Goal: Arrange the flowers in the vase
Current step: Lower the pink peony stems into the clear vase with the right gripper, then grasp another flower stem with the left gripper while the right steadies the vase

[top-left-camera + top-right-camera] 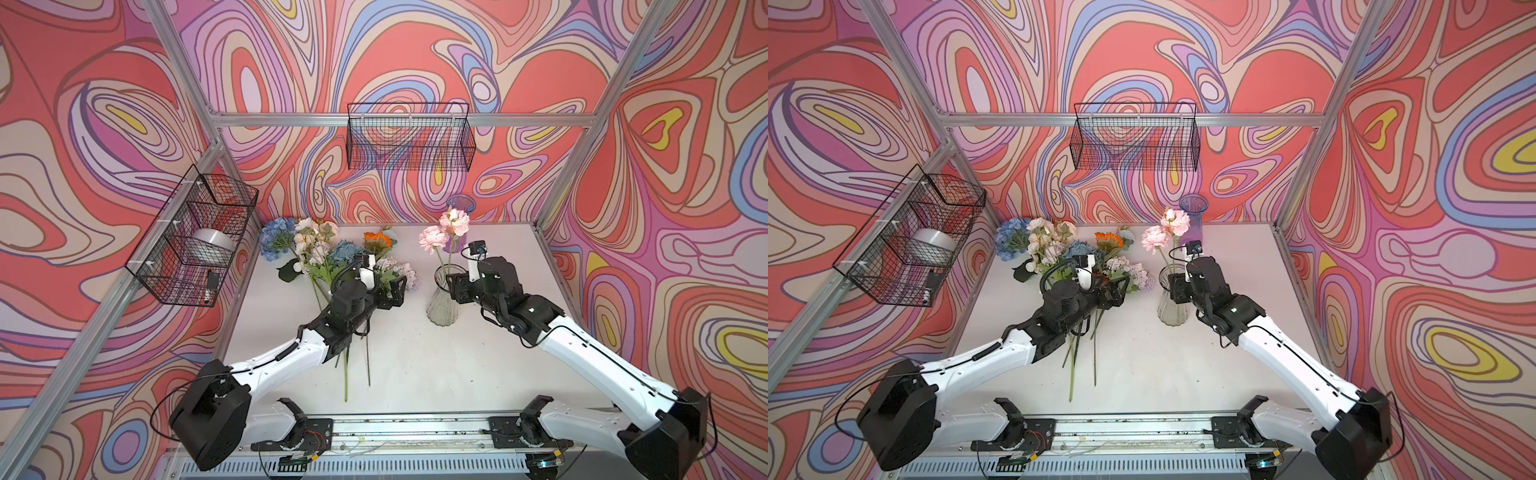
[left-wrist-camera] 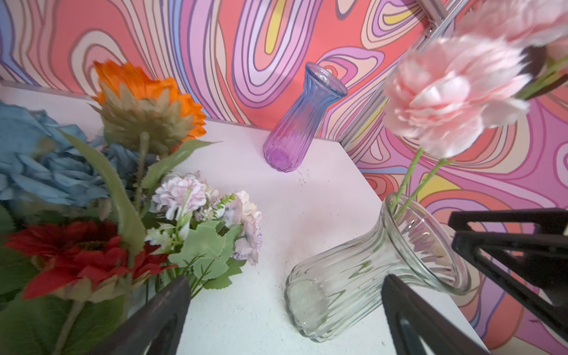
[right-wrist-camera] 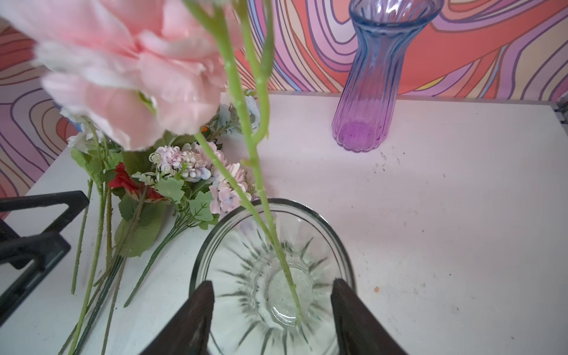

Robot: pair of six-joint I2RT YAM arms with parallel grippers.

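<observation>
A clear ribbed glass vase (image 1: 441, 301) (image 1: 1172, 305) stands right of the table's middle, with a pink two-bloom flower (image 1: 434, 240) (image 3: 129, 76) standing in it. My right gripper (image 1: 455, 286) (image 3: 273, 282) hangs open just over the vase mouth (image 3: 272, 215); the green stem (image 3: 276, 246) runs between the fingers without touching either. The other flowers (image 1: 332, 253) (image 1: 1059, 249) lie heaped at the back left: blue, peach, white, orange, lilac and red. My left gripper (image 1: 397, 291) (image 2: 285, 278) is wide open over the heap's right edge, holding nothing.
A purple-blue vase (image 1: 460, 205) (image 2: 304, 116) stands at the back wall behind the clear one. Long stems (image 1: 345, 365) trail toward the front under my left arm. Wire baskets hang on the back wall (image 1: 409, 137) and left wall (image 1: 195, 237); the left one holds a silver roll (image 1: 212, 243).
</observation>
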